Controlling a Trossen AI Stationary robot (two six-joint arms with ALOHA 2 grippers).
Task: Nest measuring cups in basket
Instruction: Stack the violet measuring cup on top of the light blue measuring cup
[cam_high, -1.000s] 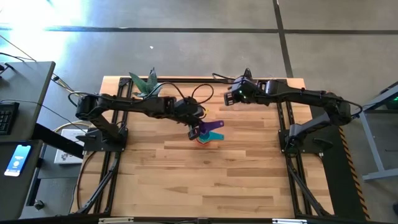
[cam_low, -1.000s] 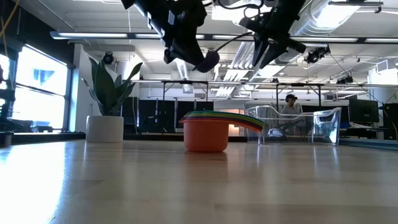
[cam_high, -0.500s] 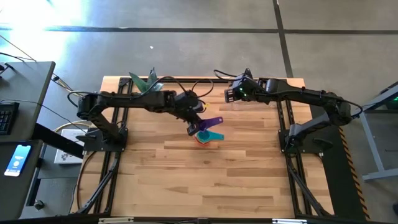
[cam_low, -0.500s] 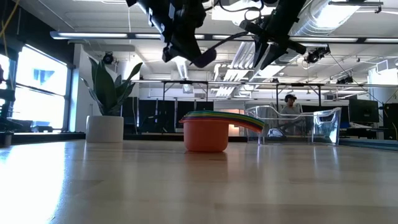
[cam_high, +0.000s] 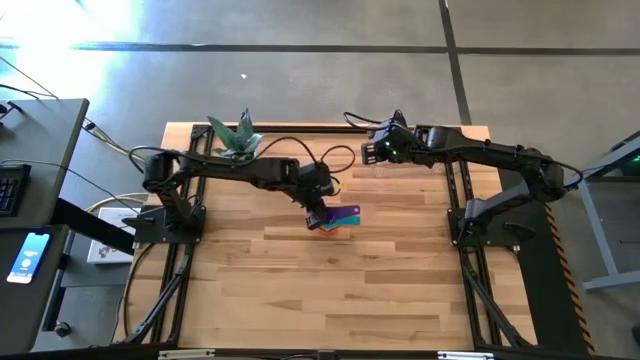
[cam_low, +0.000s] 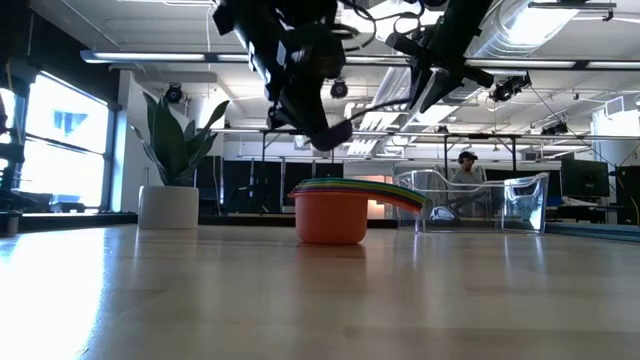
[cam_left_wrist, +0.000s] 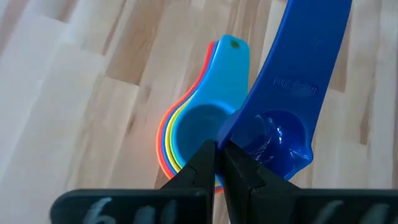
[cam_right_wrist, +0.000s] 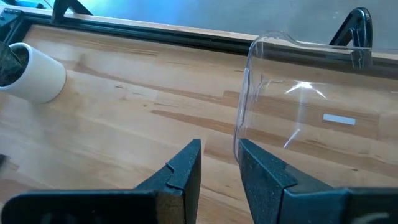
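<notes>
While the left pincer pinches a purple plastic measuring cup for nesting above the stacked cups mid-surface, the right pincer waits slightly spread beside the clear plastic basket.

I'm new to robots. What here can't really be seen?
Lower stacked cups: left wrist view, only rims show under the teal cup.
Basket: high view, clear walls barely show beside the right end effector.
Held cup: low view, partly behind the left end effector.
</notes>
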